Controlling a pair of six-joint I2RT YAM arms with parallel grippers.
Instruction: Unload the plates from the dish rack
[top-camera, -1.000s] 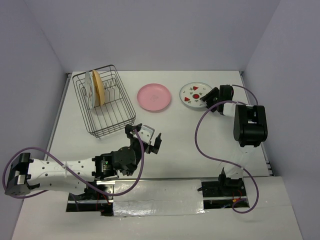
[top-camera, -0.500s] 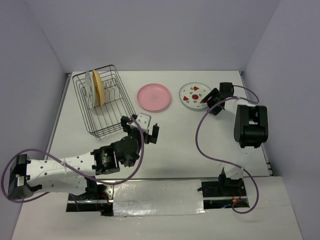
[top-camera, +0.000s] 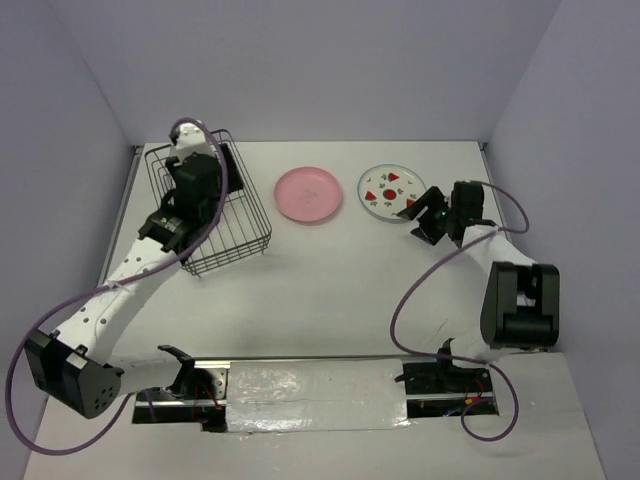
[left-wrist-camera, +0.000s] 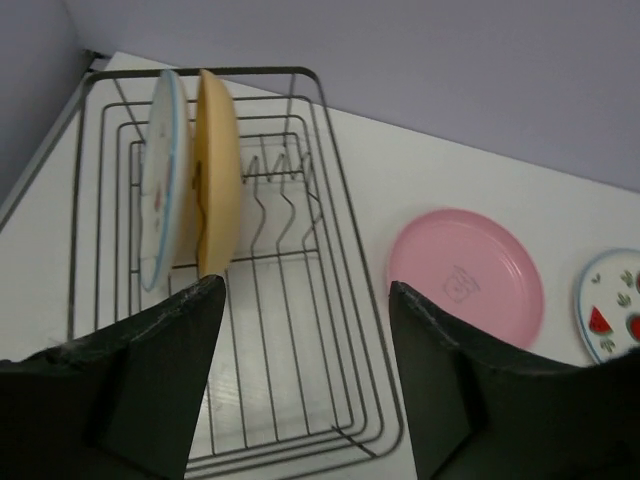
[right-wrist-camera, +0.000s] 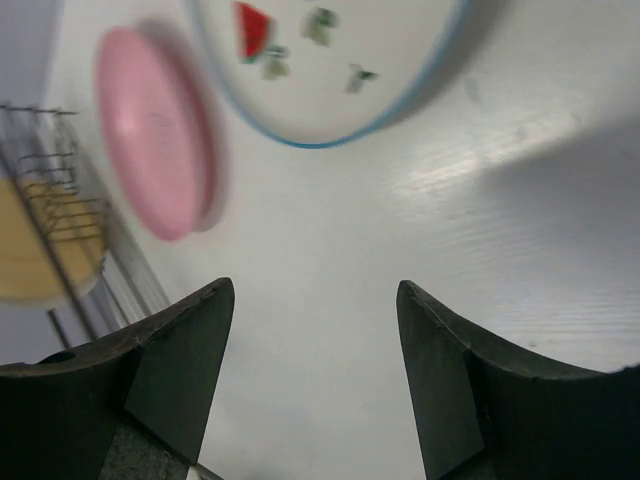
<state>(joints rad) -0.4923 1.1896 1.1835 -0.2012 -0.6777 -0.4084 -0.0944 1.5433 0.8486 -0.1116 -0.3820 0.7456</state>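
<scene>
- Noted dish rack (left-wrist-camera: 280, 200) at 10 o'clock on table (top-camera: 330, 280); in top view largely masked by left arm (top-camera: 130, 270).
- Counted two plates upright in far slots of rack: yellow-orange plate (left-wrist-camera: 218, 170), with pale blue-rimmed plate (left-wrist-camera: 160, 180) at its 9 o'clock. Cannot tell whether touching; face of the latter seen edge-on, pattern unreadable.
- Found left tool (left-wrist-camera: 300, 300) spread wide, nothing held, above far half of rack; near corners of rack visible in top view.
- Logged pink plate (top-camera: 309, 193) flat on table at 12 o'clock, fruit-marked white plate (top-camera: 390, 190) at 1 o'clock, apart.
- Found right tool (right-wrist-camera: 315, 295) open, nothing held, close by at 4 o'clock of that plate; wrist view blurred, plate cropped at top.
</scene>
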